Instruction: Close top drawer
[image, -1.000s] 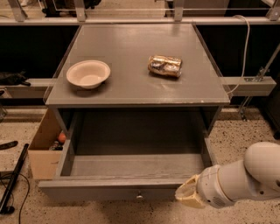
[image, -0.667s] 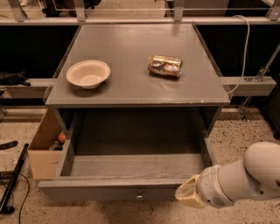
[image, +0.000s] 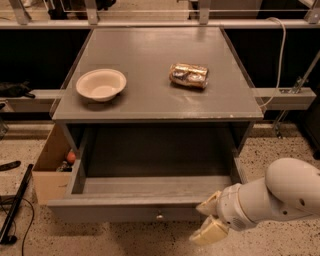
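White arm (image: 280, 192) extended from lower right; claw (image: 209, 219), tips apart, held at open top drawer (image: 110, 212) front.

The top drawer (image: 115, 212) is seen pulled well out, and its deep interior can be entered from above across the whole width. Its front can be approached from 6 o'clock over the speckled floor (image: 125, 241), where the knob (image: 159, 216) is exposed. The gripper (image: 206, 219) is found at 4 o'clock of that knob, by the front right corner, fingers parted (contact cannot be judged). At 9 o'clock of the drawer, passage is narrowed by a cardboard box (image: 50, 172); a black pole (image: 15, 206) is laid at 8 o'clock. At 12 o'clock, the tabletop (image: 150, 45) is occupied by a bowl (image: 101, 84) and a foil packet (image: 188, 75), well apart.
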